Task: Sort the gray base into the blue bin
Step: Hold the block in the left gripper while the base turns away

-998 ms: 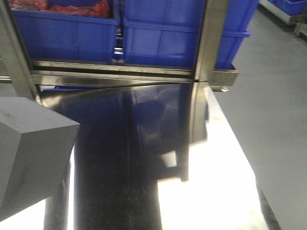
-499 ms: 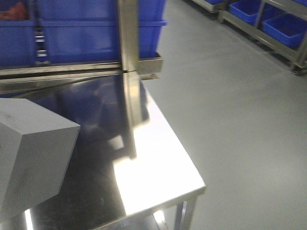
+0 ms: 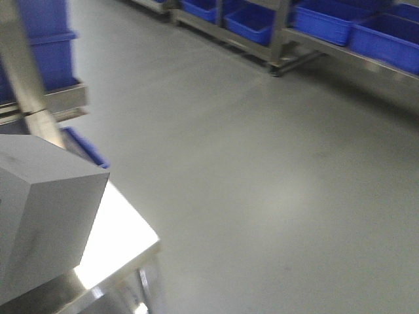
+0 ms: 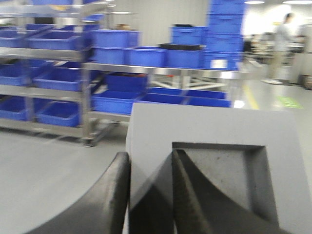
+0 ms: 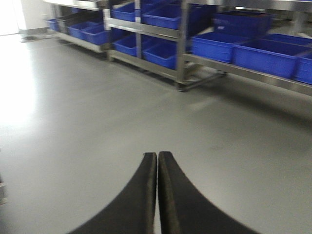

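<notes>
My left gripper [image 4: 150,161] is shut on the gray base [image 4: 209,141]: one finger lies outside its left wall, the other inside its square recess. The same gray base fills the lower left of the front view [image 3: 46,209], held in the air. My right gripper [image 5: 157,161] is shut and empty, pointing over bare floor. Several blue bins stand on metal racks: in the front view at top right [image 3: 330,19], in the left wrist view [image 4: 117,102] and in the right wrist view [image 5: 273,56]. I cannot tell which one is the target bin.
A shiny steel table corner [image 3: 121,245] lies at lower left of the front view, with a steel post [image 3: 26,85] and a blue bin edge [image 3: 85,147] behind it. Gray floor [image 3: 262,183] spreads to the right. A person [image 4: 285,44] stands far off.
The front view has swung right: the steel table and the bins behind it have slid off to the left, and open floor and the far racks have come into view. The gray base stays held.
</notes>
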